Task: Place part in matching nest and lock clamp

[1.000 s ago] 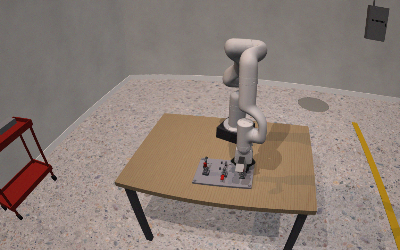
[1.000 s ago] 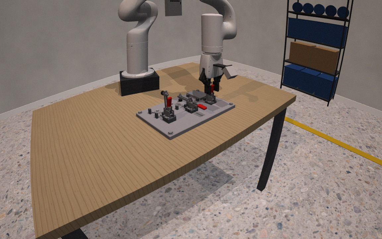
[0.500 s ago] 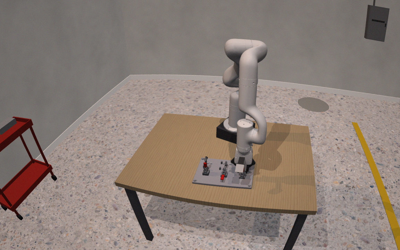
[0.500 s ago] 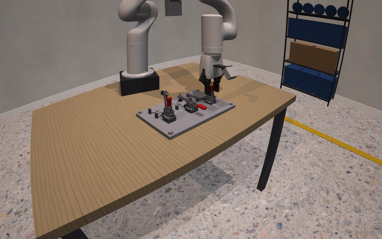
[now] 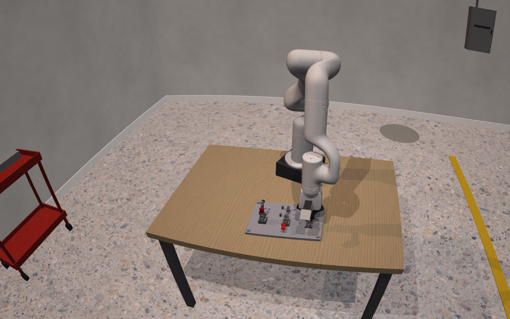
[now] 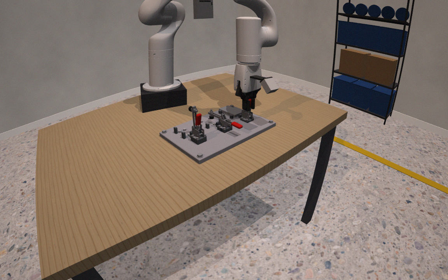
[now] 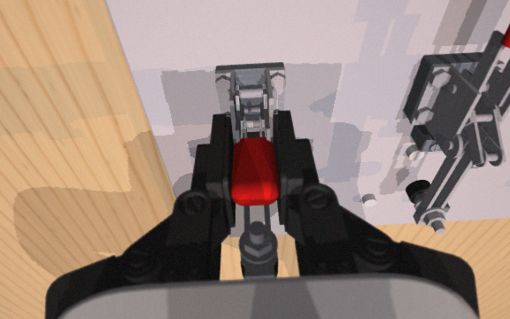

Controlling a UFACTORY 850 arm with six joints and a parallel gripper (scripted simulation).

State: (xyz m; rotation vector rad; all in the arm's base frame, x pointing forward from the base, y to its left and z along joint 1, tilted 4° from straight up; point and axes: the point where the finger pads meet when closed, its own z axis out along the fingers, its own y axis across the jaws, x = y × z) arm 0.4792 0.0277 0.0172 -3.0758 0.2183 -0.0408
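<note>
My gripper (image 6: 249, 103) (image 7: 252, 137) is shut on the red handle (image 6: 250, 101) (image 7: 254, 170) of the clamp at the end nest of the grey fixture plate (image 5: 256, 231) (image 6: 215, 146) (image 7: 193, 35). That handle stands about upright. The clamp's base (image 7: 250, 80) shows beyond the fingers in the wrist view. A grey flat part (image 6: 231, 110) lies in that nest, behind the clamp in the exterior view; I cannot tell how it is seated. In the top view the wrist hides the fingers and the part.
The middle clamp (image 6: 224, 125) (image 7: 459, 133) has its red handle (image 5: 283, 226) (image 6: 237, 125) lying flat. The third clamp's red handle (image 5: 261, 208) (image 6: 198, 119) stands up. The plate lies on a wooden table (image 5: 217, 190) (image 6: 114, 167). A red cart (image 5: 11, 206) and a shelf (image 6: 368, 52) stand off the table.
</note>
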